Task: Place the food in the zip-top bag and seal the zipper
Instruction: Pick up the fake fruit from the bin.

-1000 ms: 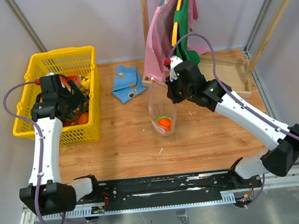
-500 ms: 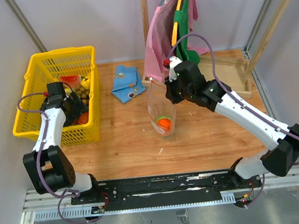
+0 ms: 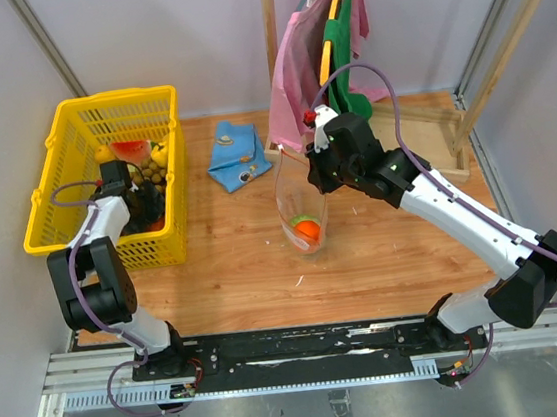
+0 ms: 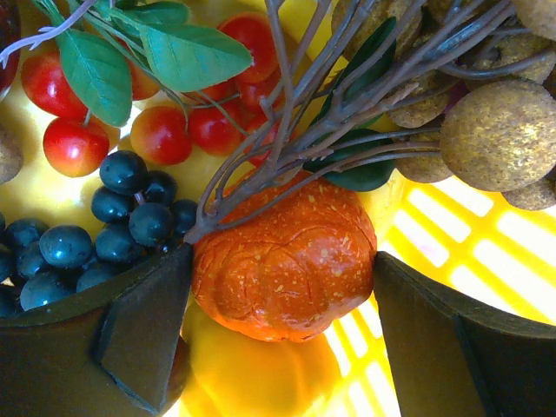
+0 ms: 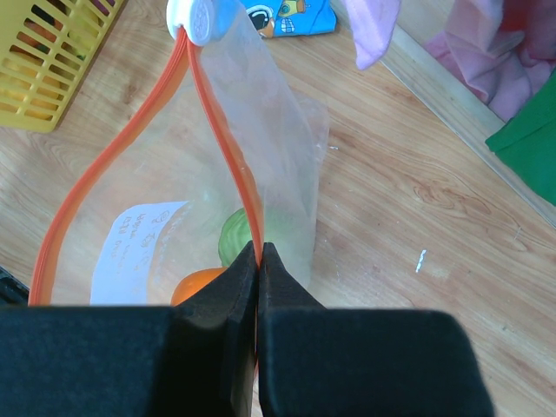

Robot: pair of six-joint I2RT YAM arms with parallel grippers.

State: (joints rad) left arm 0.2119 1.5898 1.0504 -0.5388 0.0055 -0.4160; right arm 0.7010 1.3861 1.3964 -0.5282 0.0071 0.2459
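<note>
Although two pieces already lie in the clear thin plastic zip-top bag (image 3: 295, 194), the overhead view suggests the task is far from finished. Most of the toy food sits in the yellow plastic basket (image 3: 57, 209), including a watermelon slice (image 3: 131, 149), and the bag's mouth is unsealed. The left gripper (image 3: 142, 198) reaches down into the basket. The right gripper (image 3: 318, 170) holds the bag up by its top edge so that it hangs over the wooden surface (image 3: 385, 257), with a round orange piece (image 3: 307, 229) at the bottom.

In the left wrist view, the left gripper (image 4: 282, 317) has its jaws spread on either side of a wrinkled orange toy fruit (image 4: 282, 261). The pads sit right at the fruit's flanks, and no firm squeeze is evident. Dark purple grapes (image 4: 130, 217) and glossy red cherries (image 4: 161, 130) crowd just beside it.

In the right wrist view, the right gripper (image 5: 258, 265) is pinched tight on the thin red zipper strip (image 5: 113, 165), which gapes in a long loop. A white slider (image 5: 198, 17) rests at its far end. Through the wrinkled film show the orange piece and a pale green piece (image 5: 233, 239). Loading more fruit and running the slider across appear to be what is left.
</note>
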